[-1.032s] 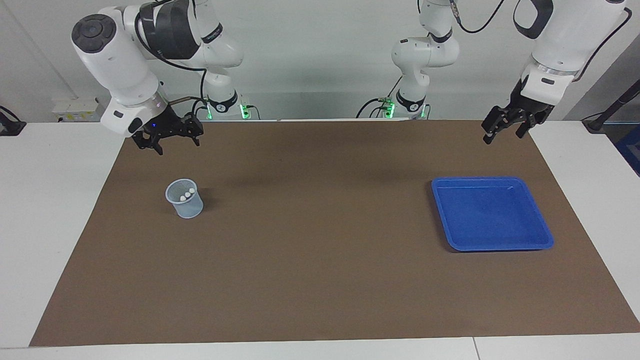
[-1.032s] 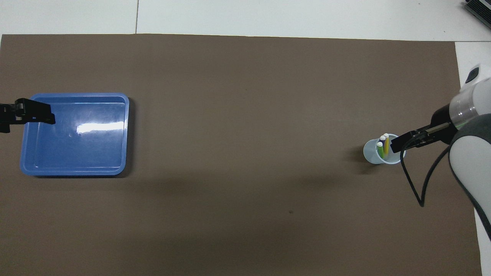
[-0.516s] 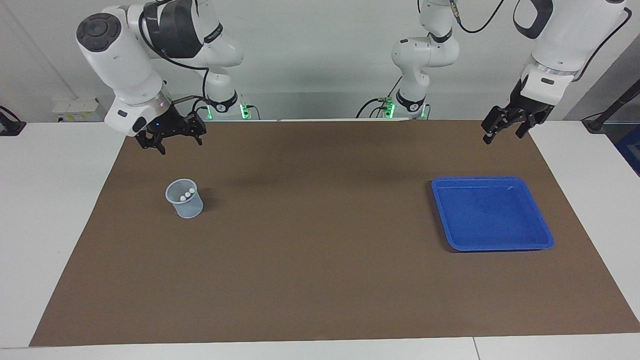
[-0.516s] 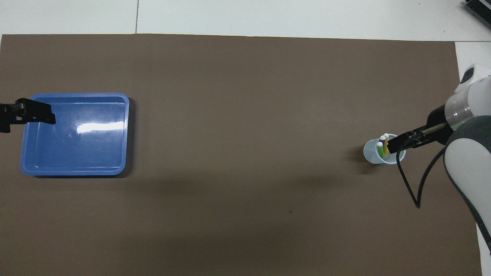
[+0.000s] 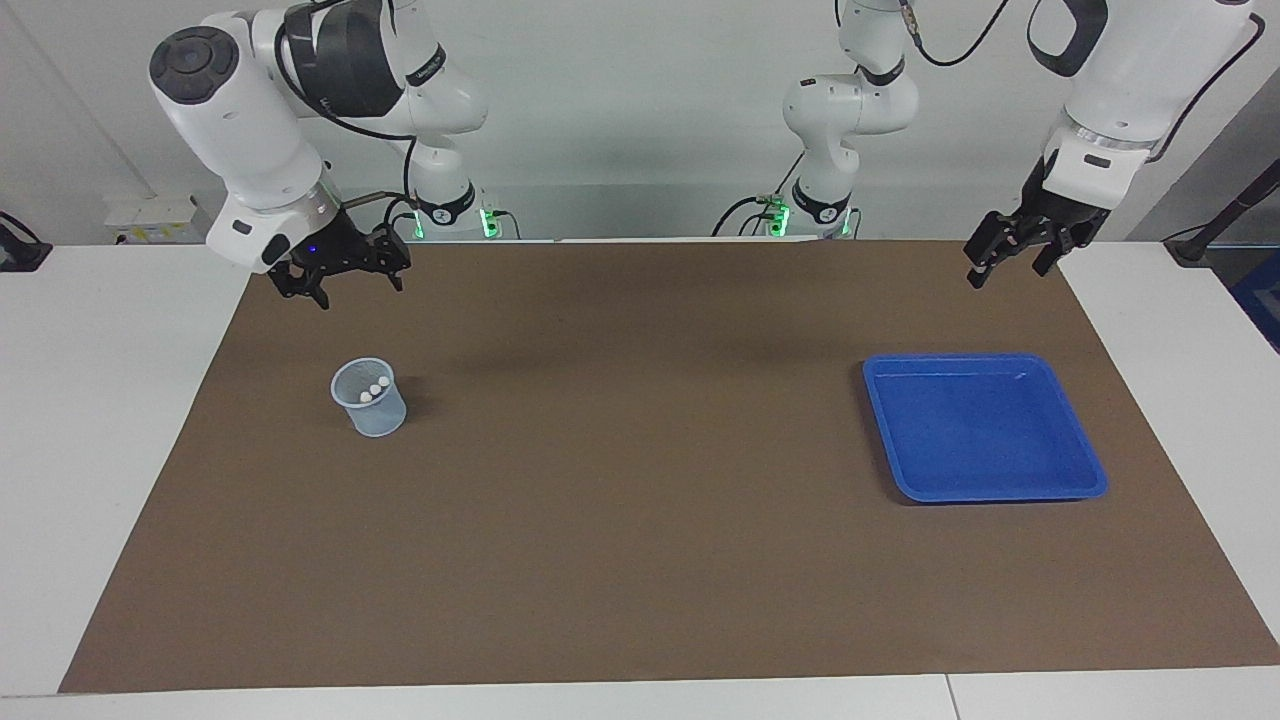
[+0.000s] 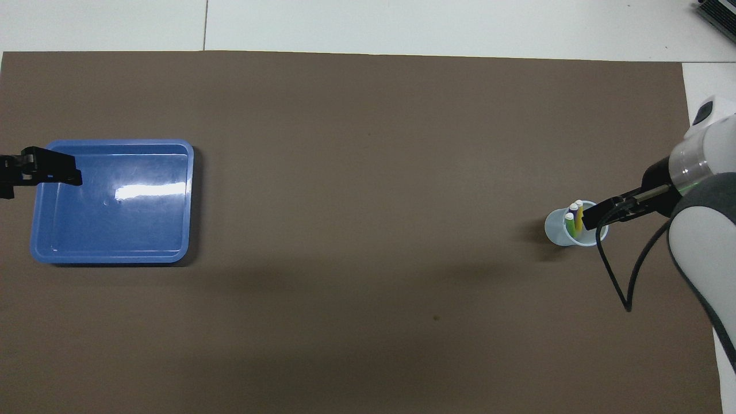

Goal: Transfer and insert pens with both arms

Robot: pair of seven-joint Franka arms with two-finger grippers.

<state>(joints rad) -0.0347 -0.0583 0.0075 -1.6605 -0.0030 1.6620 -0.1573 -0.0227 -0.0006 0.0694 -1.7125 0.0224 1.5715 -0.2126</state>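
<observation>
Three pens, yellow (image 6: 579, 215), purple (image 6: 573, 207) and green (image 6: 569, 223), stand upright in a pale blue cup (image 6: 556, 230) toward the right arm's end of the table. In the facing view only their pale tips (image 5: 375, 388) show inside the cup (image 5: 372, 412). My right gripper (image 5: 352, 287) hangs open and empty in the air over the brown mat, well clear of the cup. In the overhead view one of its fingers (image 6: 597, 214) overlaps the cup's rim. My left gripper (image 5: 1010, 269) hangs open and empty over the mat's edge, above the tray's end of the table.
A blue tray (image 5: 1088, 478) with nothing in it lies on the brown mat (image 5: 640, 560) toward the left arm's end; it shows as the same blue tray (image 6: 109, 256) from above. White table borders the mat. A black cable (image 6: 624, 299) loops below the right wrist.
The right arm's gripper has not moved. The left gripper, the cup, the pens and the tray have stayed put.
</observation>
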